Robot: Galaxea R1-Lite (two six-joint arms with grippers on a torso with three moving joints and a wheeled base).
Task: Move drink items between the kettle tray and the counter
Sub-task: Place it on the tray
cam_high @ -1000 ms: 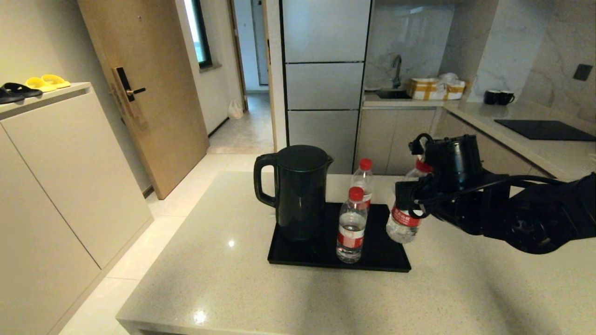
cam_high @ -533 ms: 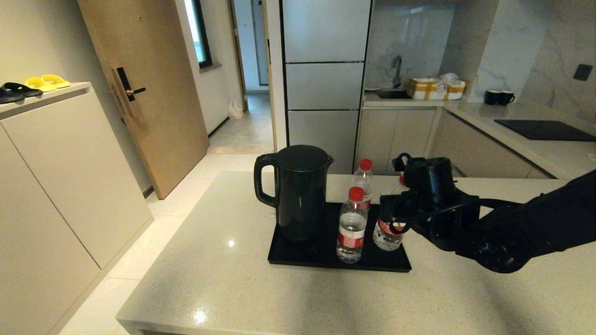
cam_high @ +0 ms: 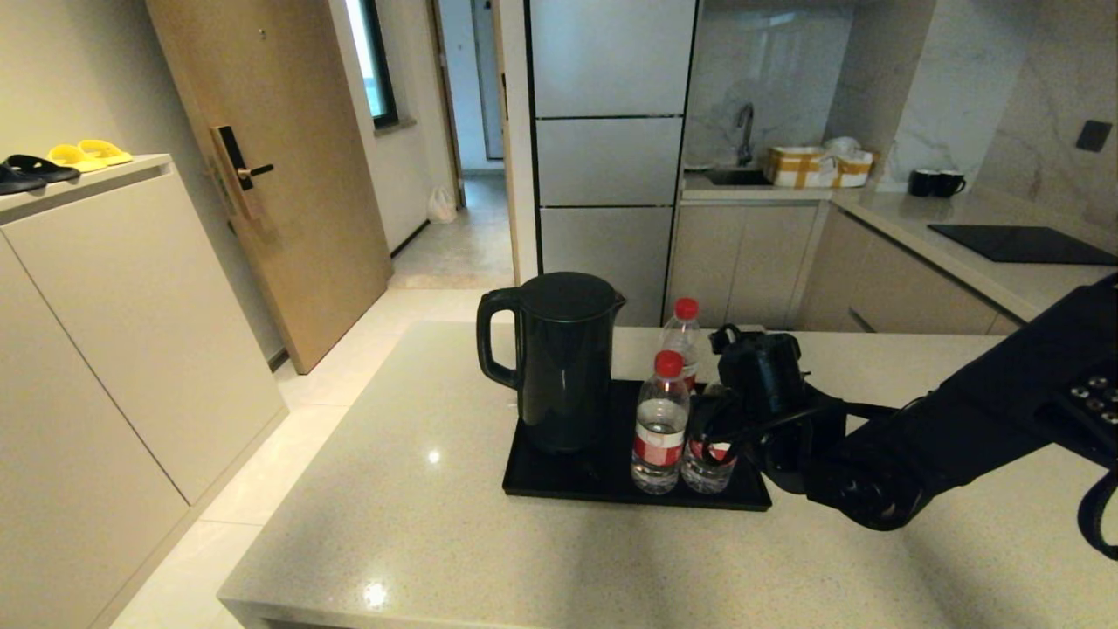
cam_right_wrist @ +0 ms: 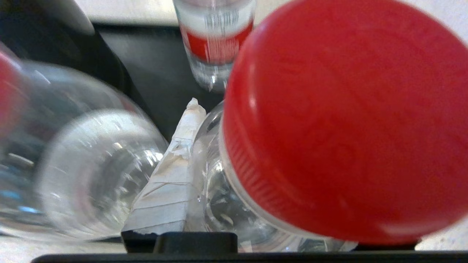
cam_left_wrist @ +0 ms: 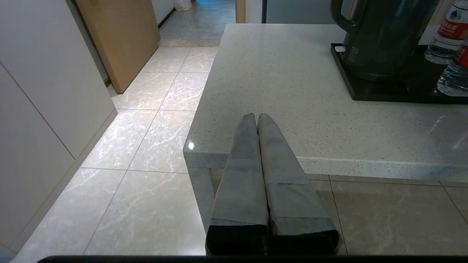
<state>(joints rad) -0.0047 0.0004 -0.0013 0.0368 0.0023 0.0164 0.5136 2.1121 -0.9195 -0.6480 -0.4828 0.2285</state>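
Note:
The black kettle tray (cam_high: 568, 479) lies on the speckled counter (cam_high: 419, 533) and carries a black kettle (cam_high: 559, 358). One red-capped water bottle (cam_high: 684, 336) stands at the tray's back and a second (cam_high: 659, 424) at its front. My right gripper (cam_high: 729, 419) is shut on a third bottle (cam_high: 706, 467), holding it upright at the tray's front right, close beside the second. I cannot tell whether its base touches the tray. In the right wrist view its red cap (cam_right_wrist: 340, 120) fills much of the frame's right half, with one taped finger (cam_right_wrist: 172, 186) against the bottle's shoulder. My left gripper (cam_left_wrist: 257, 118) is shut and empty at the counter's near corner.
The counter's edge drops to tiled floor (cam_left_wrist: 146, 146) on the left. Behind are a wooden door (cam_high: 288, 175), tall grey cabinet fronts (cam_high: 611, 157), and a back counter with a sink, a box (cam_high: 817, 166), two black mugs (cam_high: 935, 182) and a cooktop panel (cam_high: 1017, 245).
My right arm has carried the bottle left and down, from above the tray's right edge to the tray's front right beside the front bottle. The left arm has not moved.

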